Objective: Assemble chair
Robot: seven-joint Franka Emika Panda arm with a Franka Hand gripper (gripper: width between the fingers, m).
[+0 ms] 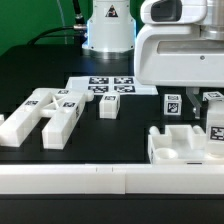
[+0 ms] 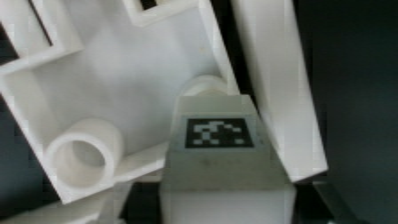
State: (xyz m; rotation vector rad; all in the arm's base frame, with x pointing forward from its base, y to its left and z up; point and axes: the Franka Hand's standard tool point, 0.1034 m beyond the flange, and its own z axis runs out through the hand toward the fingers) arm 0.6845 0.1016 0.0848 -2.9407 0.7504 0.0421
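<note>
At the exterior view's right, gripper [image 2: 219, 188] looks pinched narrow on tagged bar [image 2: 217, 135], long axis seemingly upright along the fingers, directly over slotted seat block [image 1: 178, 146], round hole [image 2: 80, 155] just beside its tip; loose parts [image 1: 45, 112] well apart left.

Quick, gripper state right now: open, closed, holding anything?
Gripper: closed on a tagged chair piece, above the slotted seat block.

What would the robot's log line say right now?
gripper: shut on tagged piece | seat block: close by piece | loose parts: on table, exterior view's left
</note>
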